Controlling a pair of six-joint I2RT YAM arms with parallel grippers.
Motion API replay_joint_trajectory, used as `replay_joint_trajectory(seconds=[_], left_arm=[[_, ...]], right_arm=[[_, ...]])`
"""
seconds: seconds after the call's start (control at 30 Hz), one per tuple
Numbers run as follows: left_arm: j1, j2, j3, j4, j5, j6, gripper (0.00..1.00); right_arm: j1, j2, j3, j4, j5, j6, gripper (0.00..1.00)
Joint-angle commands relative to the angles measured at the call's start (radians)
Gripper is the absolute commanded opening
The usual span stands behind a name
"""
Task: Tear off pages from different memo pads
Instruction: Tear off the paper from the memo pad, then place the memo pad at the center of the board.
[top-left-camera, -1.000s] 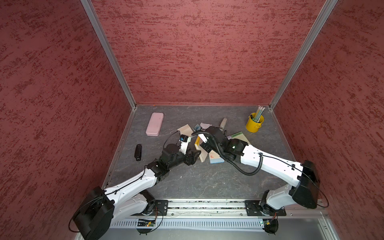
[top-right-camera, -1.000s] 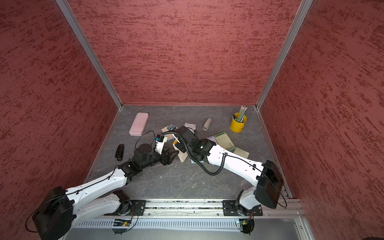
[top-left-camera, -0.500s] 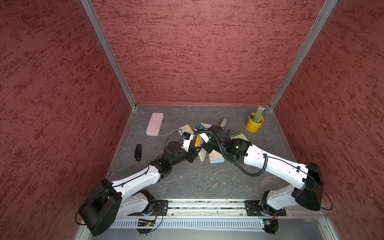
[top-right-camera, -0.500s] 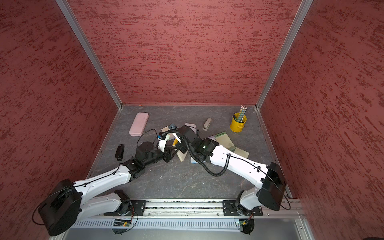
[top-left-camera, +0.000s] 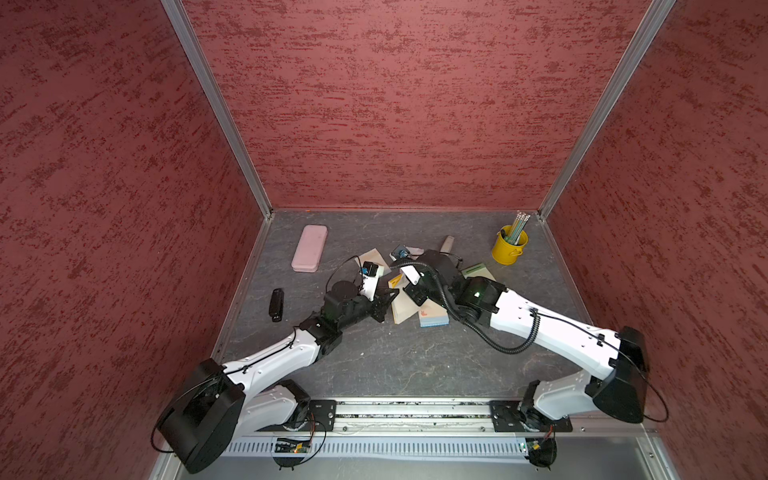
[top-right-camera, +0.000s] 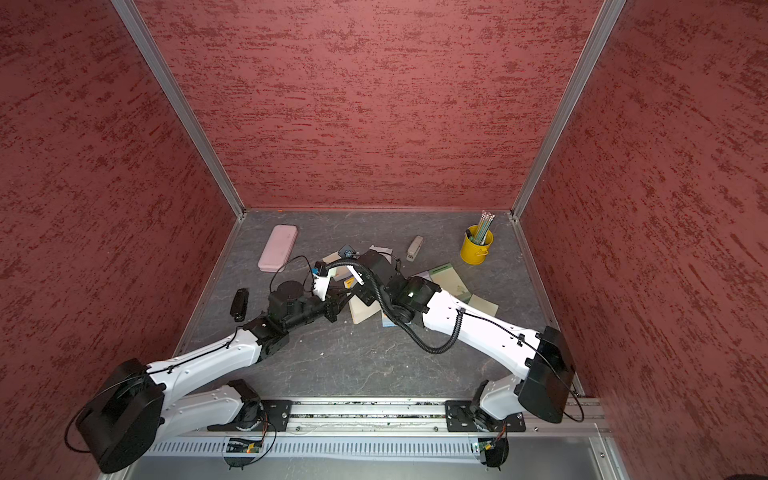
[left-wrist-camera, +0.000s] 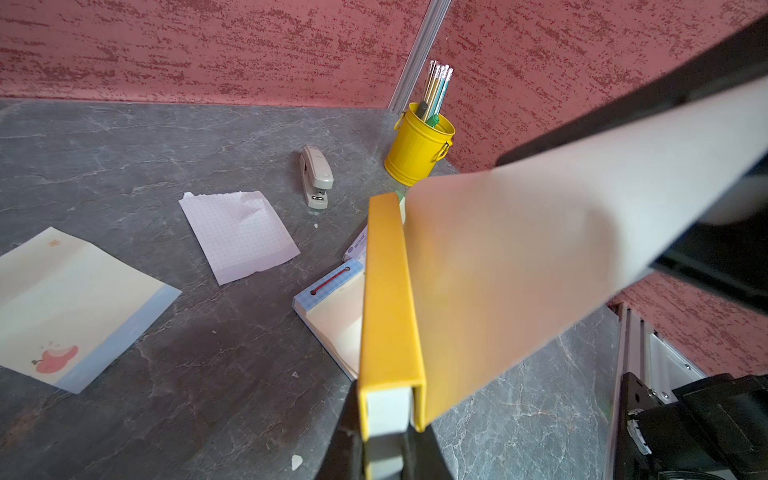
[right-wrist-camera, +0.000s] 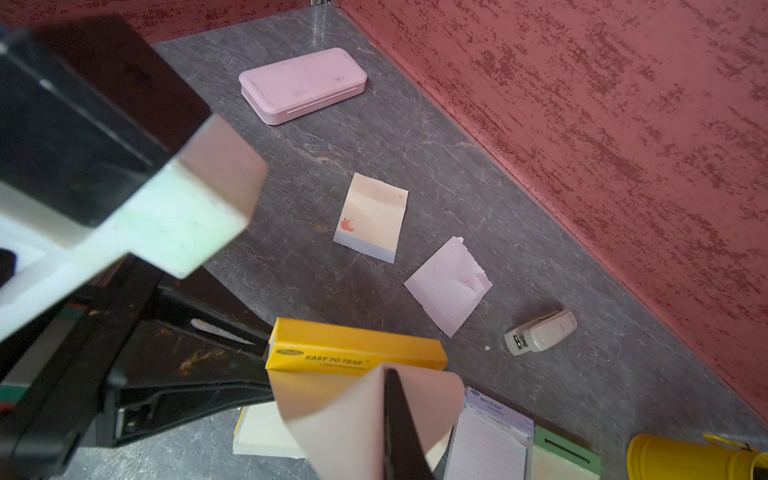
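Left claw (left-wrist-camera: 384, 440) clamps the yellow-strip memo pad (left-wrist-camera: 388, 291), right claw (right-wrist-camera: 395, 411) pinches its curled top page (right-wrist-camera: 332, 419); a steady pull apart should tear cleanly.

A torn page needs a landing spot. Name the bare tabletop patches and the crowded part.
Bare: the wide near tabletop between the memo pads and the rail; the strip along the back wall, behind the pink case and stapler. Crowded: the middle, around those pads and the loose pages.
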Motion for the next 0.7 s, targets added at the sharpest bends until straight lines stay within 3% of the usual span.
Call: replay_joint_trajectory(seconds=[0.0,0.23,0.43,0.53,0.67], left_arm=[[0.021,0.01,0.013,-0.019,0.046,-0.023,0.0],[0.082,-0.008,-0.003,-0.064,0.115,-0.084,0.0],[0.145,-0.032,0.0,-0.13,0.19,-0.118,0.0],[0.23,-0.012,0.04,-0.25,0.232,-0.182,0.0],[0.395,0.136,0.174,-0.514,0.407,-0.245,0.0]], right_arm=[[-0.038,-0.049,0.051,0.059,0.097,-0.014,0.0],[-0.187,-0.06,0.005,0.071,0.106,0.024,0.0],[-0.249,-0.055,-0.014,0.052,0.086,0.057,0.0],[-0.257,-0.064,-0.032,0.049,0.079,0.066,0.0],[-0.257,-0.071,-0.056,0.048,0.051,0.101,0.0]])
